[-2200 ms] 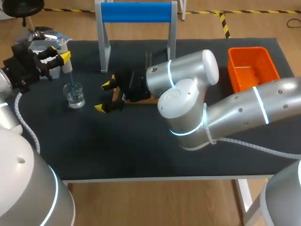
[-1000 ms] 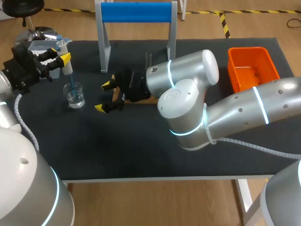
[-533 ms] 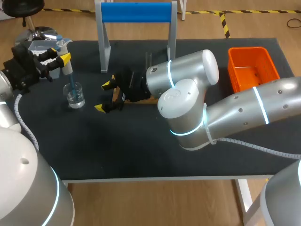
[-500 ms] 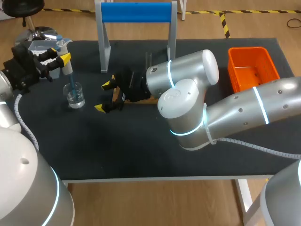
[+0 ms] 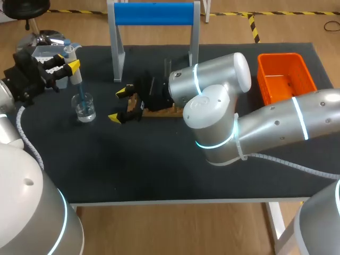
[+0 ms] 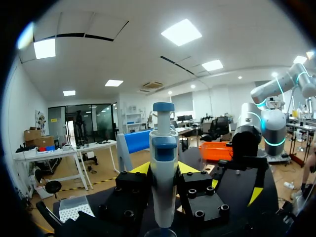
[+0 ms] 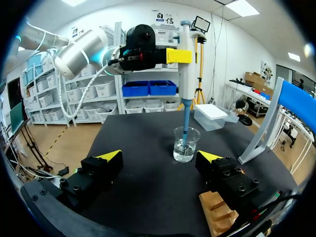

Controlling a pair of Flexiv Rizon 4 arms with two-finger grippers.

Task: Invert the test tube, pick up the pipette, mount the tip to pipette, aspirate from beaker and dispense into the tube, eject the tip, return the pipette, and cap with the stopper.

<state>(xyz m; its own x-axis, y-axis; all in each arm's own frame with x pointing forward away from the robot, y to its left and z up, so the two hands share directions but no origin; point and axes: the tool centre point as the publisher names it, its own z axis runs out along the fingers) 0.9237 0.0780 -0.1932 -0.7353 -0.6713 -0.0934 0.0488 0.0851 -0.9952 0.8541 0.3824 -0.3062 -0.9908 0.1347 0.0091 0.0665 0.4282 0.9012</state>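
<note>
Pipette [image 5: 76, 77] sits clamped in left gripper [image 5: 68, 61], tip [image 5: 81, 98] dipped in beaker [image 5: 85, 110] (near tabletop's [image 5: 159, 170] far-left corner); right gripper [image 5: 119, 104] gapes wide, empty.

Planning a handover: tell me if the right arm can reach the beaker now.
Probably yes: the open right gripper faces the beaker across bare table; the pipette in the left gripper enters it only from above.

No text, number or label can be read on anything on the worktop [image 5: 159, 164]. The pipette [image 6: 163, 163] body is white and blue, with no legible marking in any view. Any print on the beaker [image 7: 186, 144] is too small to make out.
</note>
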